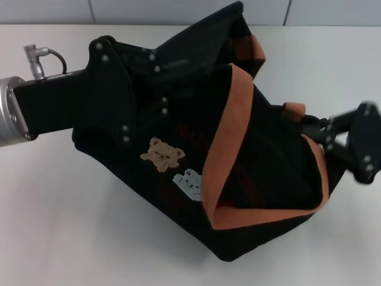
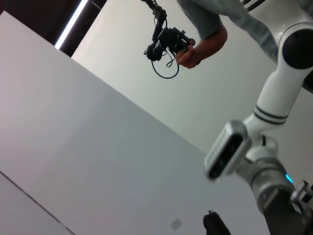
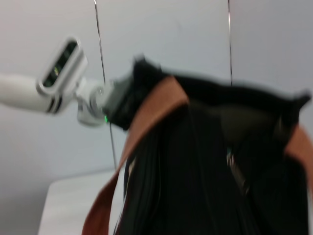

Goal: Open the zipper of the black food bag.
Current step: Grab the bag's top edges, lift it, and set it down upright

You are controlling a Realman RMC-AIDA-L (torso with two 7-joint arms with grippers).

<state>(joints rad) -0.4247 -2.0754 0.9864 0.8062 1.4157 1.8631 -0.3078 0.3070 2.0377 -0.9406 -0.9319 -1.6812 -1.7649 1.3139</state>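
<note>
Black food bag point(image 1: 238, 179) lies tipped on the worktop point(image 1: 71, 226). Left gripper point(image 1: 152, 68) is pressed into its far-left end, right gripper point(image 1: 333, 140) at the right end by an orange strap point(image 1: 229, 125); can't tell the left's fingers. Zipper point(image 3: 234, 169) pull shows only in the right wrist view, so right arm looks nearer.

Straps point(image 1: 221, 149) over bag point(image 1: 262, 143) top.

A white table point(image 1: 71, 226) carries the black food bag point(image 1: 256, 149).
</note>
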